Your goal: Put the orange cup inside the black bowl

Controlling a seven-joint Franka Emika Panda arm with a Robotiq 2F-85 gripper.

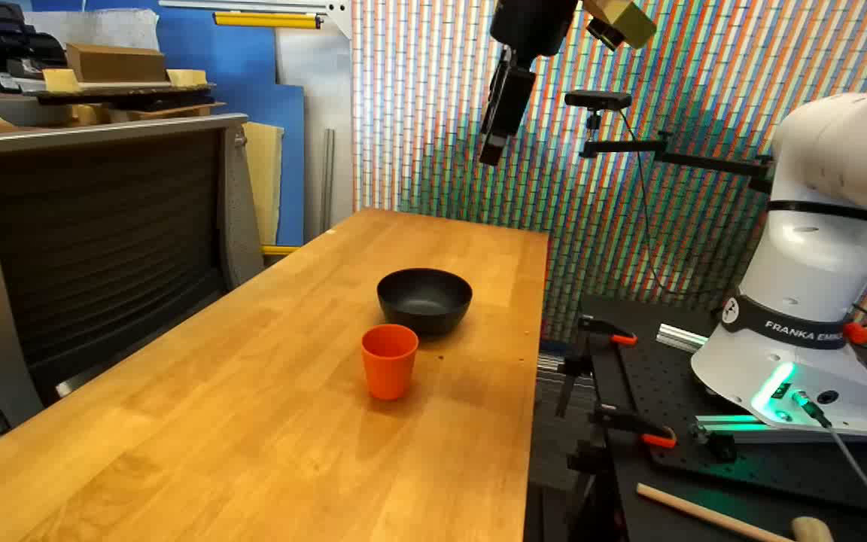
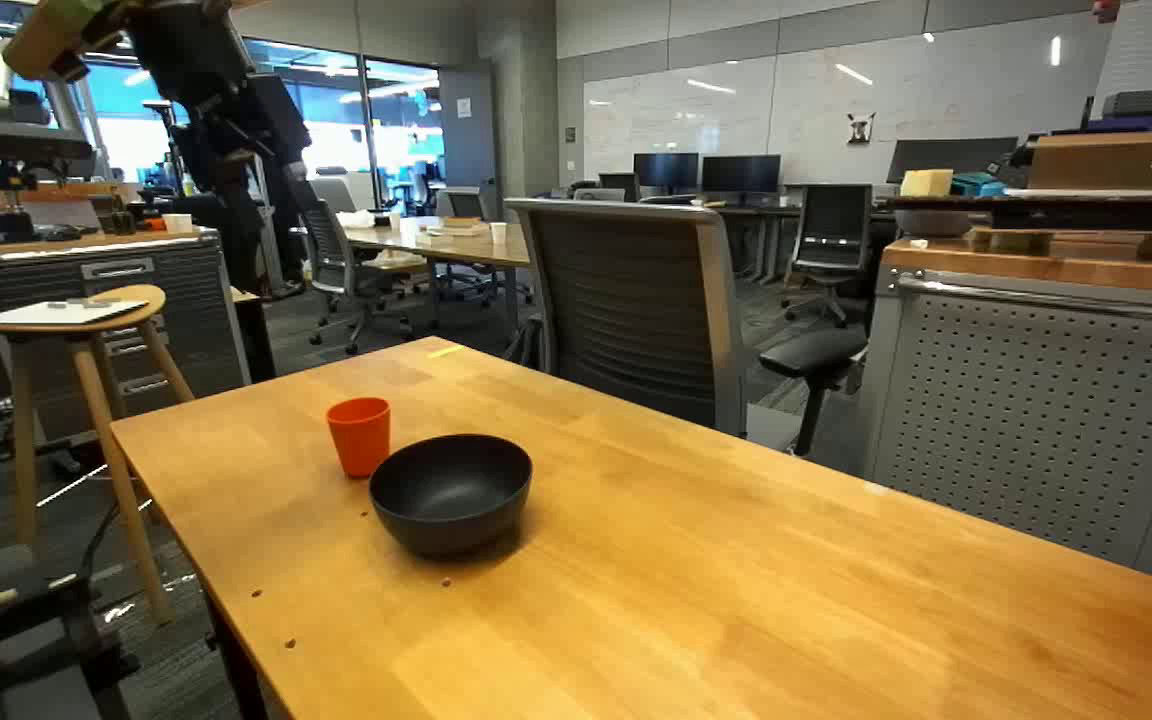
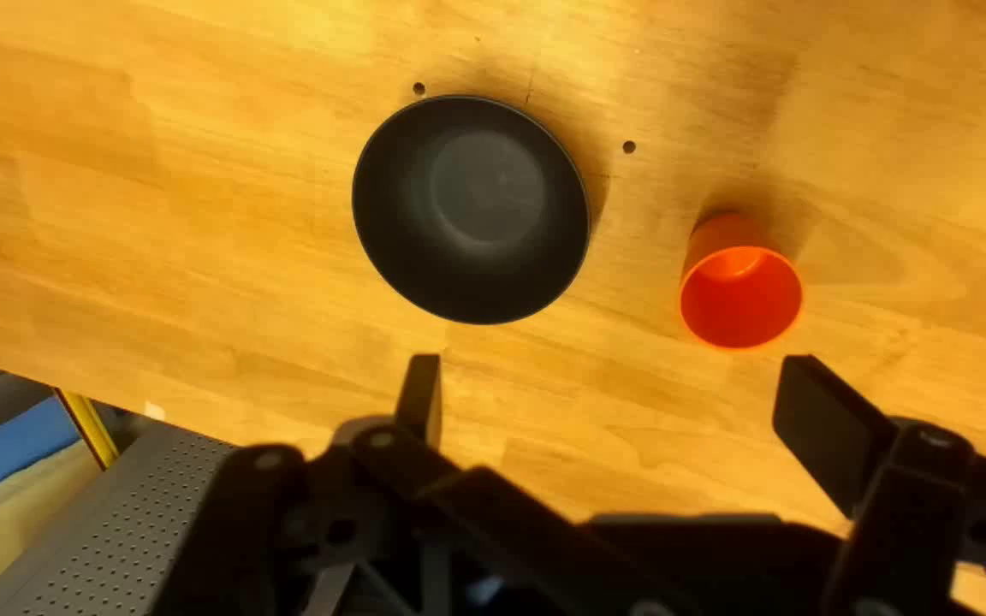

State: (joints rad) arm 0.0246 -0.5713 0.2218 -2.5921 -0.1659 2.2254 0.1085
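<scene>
The orange cup (image 1: 388, 363) stands upright on the wooden table. It also shows in an exterior view (image 2: 360, 437) and in the wrist view (image 3: 741, 295). The black bowl (image 1: 424, 302) stands upright close beside the cup. It shows in an exterior view (image 2: 451, 497) and in the wrist view (image 3: 476, 210) too, where nothing lies in it. My gripper (image 3: 608, 402) is open, with nothing between its fingers. In an exterior view the gripper (image 1: 495, 143) hangs high above the table. In the wrist view the cup and bowl lie beyond the fingertips, the cup on the right.
The wooden table (image 1: 268, 444) carries the cup and bowl. A mesh-backed chair (image 2: 636, 310) stands along its long side. Clamps (image 1: 633, 425) sit on the black robot stand near the table edge. A camera on an arm (image 1: 597, 99) stands near the patterned curtain.
</scene>
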